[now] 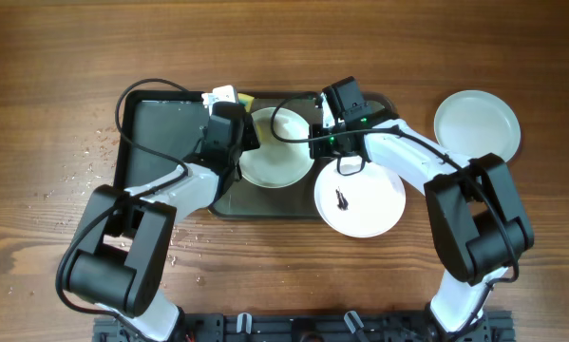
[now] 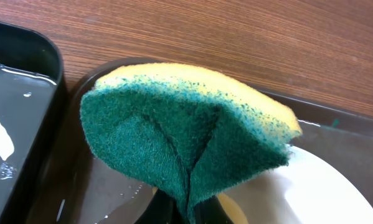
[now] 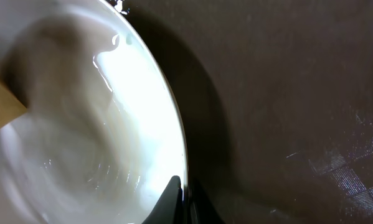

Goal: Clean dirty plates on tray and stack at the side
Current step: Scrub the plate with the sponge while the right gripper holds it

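We are wiping the middle plate [image 1: 275,152], which lies in the grey tray [image 1: 265,201] between the two arms. The left jaws are clenched on the sponge [image 2: 186,137], which is folded so that its green scouring face points outward and its yellow back shows on top. It sits over the tray's far left corner, partly over the plate's edge. We cannot tell whether it touches the plate. The right jaws grasp this plate's rim on its right side, pinning it in place. The plate's face shines wet and we see no dark mark on it, though the right wrist view is blurred.

To do this step well, we judge that the right jaws should stay firm on the rim. We then bring the green face flat onto the centre and rub in small circles, pressing lightly so the plate neither skids nor tips out of the pinch. We should check the centre before lifting.

The smudged plate [image 1: 360,195] lies at the tray's right corner, overhanging its rim. The clean plate [image 1: 477,123] sits well apart on the surface [image 1: 56,57] to the right, which looks like the stacking spot. The black tray [image 1: 156,133], holding water, lies just to the left.
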Controlling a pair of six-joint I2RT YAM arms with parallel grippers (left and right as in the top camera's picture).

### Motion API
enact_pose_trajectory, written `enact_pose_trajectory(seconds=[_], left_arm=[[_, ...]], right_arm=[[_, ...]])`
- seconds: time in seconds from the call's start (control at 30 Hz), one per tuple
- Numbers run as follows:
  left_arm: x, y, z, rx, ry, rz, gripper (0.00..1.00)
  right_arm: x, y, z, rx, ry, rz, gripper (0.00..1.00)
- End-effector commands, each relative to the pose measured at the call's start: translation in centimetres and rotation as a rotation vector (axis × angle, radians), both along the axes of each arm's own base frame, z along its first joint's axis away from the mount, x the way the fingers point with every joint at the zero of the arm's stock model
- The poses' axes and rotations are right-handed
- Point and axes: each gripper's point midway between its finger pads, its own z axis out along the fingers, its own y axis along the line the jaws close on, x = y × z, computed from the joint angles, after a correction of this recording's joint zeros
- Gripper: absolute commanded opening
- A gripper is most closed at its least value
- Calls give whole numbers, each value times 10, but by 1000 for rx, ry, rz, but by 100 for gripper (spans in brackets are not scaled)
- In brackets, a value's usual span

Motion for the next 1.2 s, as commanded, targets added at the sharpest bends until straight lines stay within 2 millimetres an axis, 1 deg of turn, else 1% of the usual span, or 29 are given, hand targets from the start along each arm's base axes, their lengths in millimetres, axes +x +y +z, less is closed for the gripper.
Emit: enact_pose_trajectory(seconds=[0.0, 0.1, 0.13, 0.23, 0.37, 0.47, 0.53, 0.67, 0.7, 0.73, 0.8, 0.87, 0.97, 1.07, 1.1, 1.17], left_arm=[[2, 8, -11, 34, 9, 14, 4], [3, 8, -22, 36, 20, 13, 4], [5, 5, -21, 26, 6, 7, 4], [18, -8, -2, -38, -82, -31, 4], [24, -26, 14, -110, -144, -99, 5], [27, -26, 18, -114, -163, -97, 6], [29, -27, 23, -121, -181, -99, 5], [33, -32, 34, -145, -225, -118, 4], [33, -37, 38, -164, -236, -143, 4], [28, -49, 44, -202, -236, -203, 4], [23, -58, 50, -235, -226, -256, 4], [16, -60, 44, -262, -172, -259, 4], [1, -59, 19, -256, -52, -261, 4], [-3, -58, 12, -241, -20, -263, 4], [-3, -55, 10, -222, -20, -255, 4], [4, -36, 6, -139, -37, -171, 4]], right_arm=[[-2, 1, 5, -1, -25, 43, 4], [-1, 1, 5, -2, -31, 49, 4], [-1, 2, 5, -2, -32, 49, 4], [0, 2, 5, -1, -35, 50, 4], [-3, 7, 6, -4, -48, 101, 4], [-7, 16, 7, -1, -65, 148, 4], [-8, 21, 8, -1, -73, 165, 4], [-10, 24, 8, -1, -74, 174, 4], [-10, 24, 8, -1, -75, 174, 4], [-10, 24, 8, -1, -74, 174, 4], [-10, 24, 8, 0, -73, 170, 4], [-10, 24, 8, 3, -67, 158, 4], [-10, 24, 8, 15, -48, 118, 4], [-10, 24, 8, 20, -41, 101, 4], [-9, 24, 8, 21, -43, 101, 4], [-9, 24, 8, 21, -43, 101, 4]])
